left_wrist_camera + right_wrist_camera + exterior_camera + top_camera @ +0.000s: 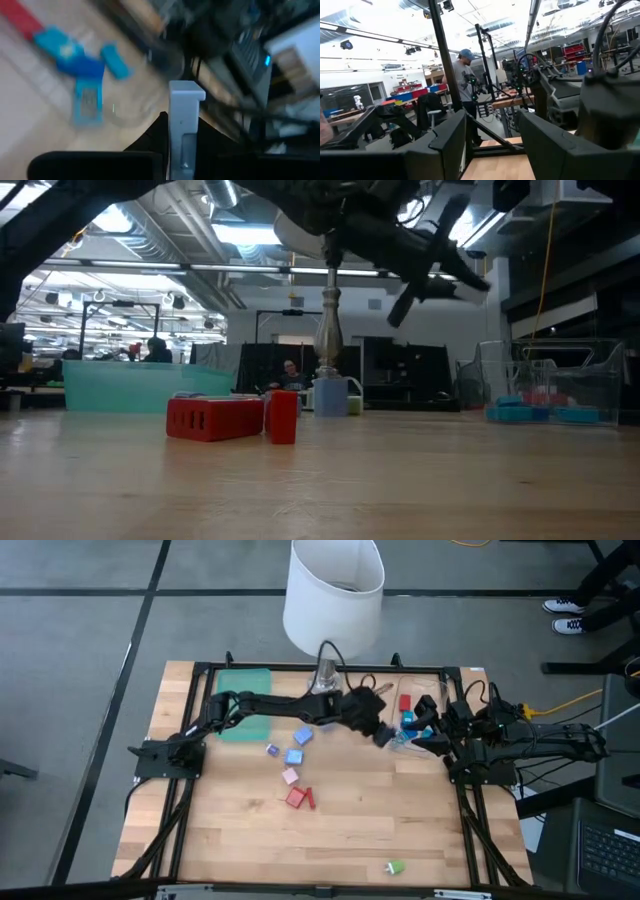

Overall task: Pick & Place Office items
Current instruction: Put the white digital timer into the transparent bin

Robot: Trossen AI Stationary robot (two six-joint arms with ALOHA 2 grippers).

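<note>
Flat green tray lies near the far-left corner of the tabletop, nothing visible on it.

Left arm reaches from the left edge across the far half. Left gripper hangs above the tabletop, just beside the clear bin at the far-right. In the left wrist view a pale grey-white piece stands upright between its fingers, clamped. Blue pieces and a red one lie below in the bin. Judgement: carry step, close to the drop.

Loose office items around mid-tabletop: small blue block, two light-blue blocks, a pink one, a red pair touching each other. A green piece sits alone near the near edge, right of centre. Roughly half are not yet moved.

Lamp with white shade stands at the far edge, base close behind the left arm.

Right gripper is parked at the right edge beside the bin, fingers apart and empty.

Risks:
- Piece looks held by a narrow part; a jolt could tilt it out short of the bin.
- Letting go over the bin wall would bounce it onto the tabletop.
- Left forearm could brush the lamp base on the way back.
- The two arms are near each other at the bin; a right-arm move could clip the left gripper.
</note>
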